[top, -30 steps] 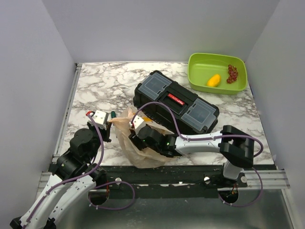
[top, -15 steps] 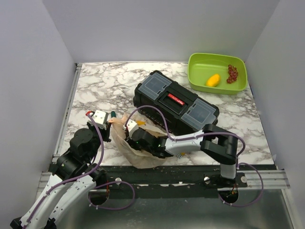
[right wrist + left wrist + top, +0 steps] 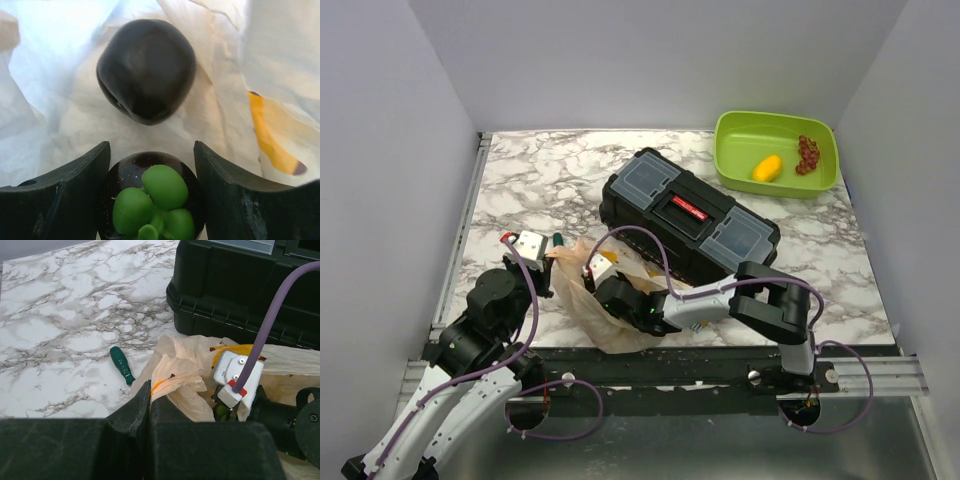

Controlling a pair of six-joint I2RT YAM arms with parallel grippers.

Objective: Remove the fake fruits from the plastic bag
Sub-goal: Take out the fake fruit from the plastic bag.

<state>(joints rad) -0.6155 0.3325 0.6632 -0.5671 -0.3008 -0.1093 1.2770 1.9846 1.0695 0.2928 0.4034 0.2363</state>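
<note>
The tan plastic bag (image 3: pixel 612 326) lies crumpled at the table's front, in front of the toolbox. My left gripper (image 3: pixel 149 390) is shut on a gathered fold of the plastic bag (image 3: pixel 182 382) at its left end, seen from above at the left gripper (image 3: pixel 552 258). My right gripper (image 3: pixel 592 292) reaches into the bag's mouth. In the right wrist view, the right gripper (image 3: pixel 151 165) has its fingers pressed on both sides of a dark purple fruit (image 3: pixel 150 195) with green leaves. A second dark fruit (image 3: pixel 146 70) lies just ahead on the bag's lining (image 3: pixel 55 80). A yellow fruit (image 3: pixel 768 167) lies in the green bin.
A black toolbox (image 3: pixel 690 215) stands right behind the bag. The green bin (image 3: pixel 775 120) at the back right also holds red grapes (image 3: pixel 808 154). A small green tool handle (image 3: pixel 122 365) lies on the marble left of the bag.
My right arm has pushed further left into the bag, and its jaws widened, then came in round the leafy dark fruit. The left gripper has kept still on the bag.
</note>
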